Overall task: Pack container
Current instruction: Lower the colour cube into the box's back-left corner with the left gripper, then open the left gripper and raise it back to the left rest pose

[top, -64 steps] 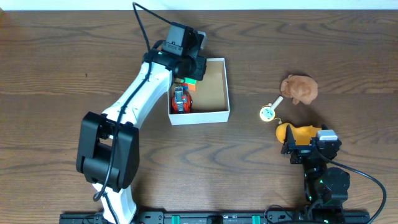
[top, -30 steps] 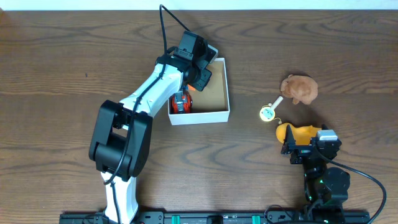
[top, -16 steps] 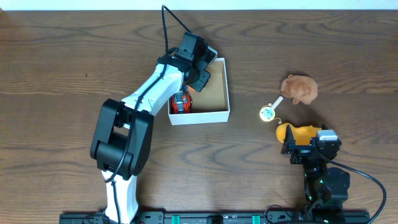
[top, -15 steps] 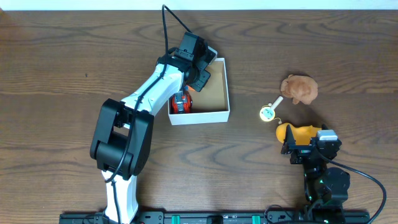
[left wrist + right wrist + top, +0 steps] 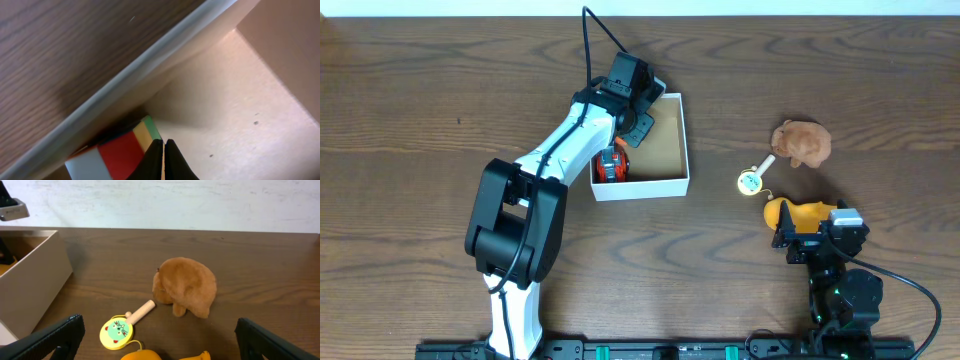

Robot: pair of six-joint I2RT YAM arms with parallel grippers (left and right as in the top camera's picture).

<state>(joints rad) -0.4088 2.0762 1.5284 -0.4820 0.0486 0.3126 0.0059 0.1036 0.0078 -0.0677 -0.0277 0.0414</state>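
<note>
Your left tool (image 5: 164, 150) is clenched, its two dark fingertips pressed together; it hangs low inside the container (image 5: 642, 186), in the box corner that faces the far-left corner of the tabletop (image 5: 410, 120); a coloured block (image 5: 117, 156) of red, yellow, green and pale blue lies just beside the tips, against the white wall; the container itself sits about mid-tabletop, somewhat toward the far edge, with a red-orange toy (image 5: 611, 163) along its left wall; your right tool (image 5: 817, 232) is released, jaws spread wide, near the near edge toward the right corner; a yellow-orange toy (image 5: 790, 212) lies just beside it; a round paddle (image 5: 751, 180) and a brown plush (image 5: 801, 143) lie farther toward the far edge.
</note>
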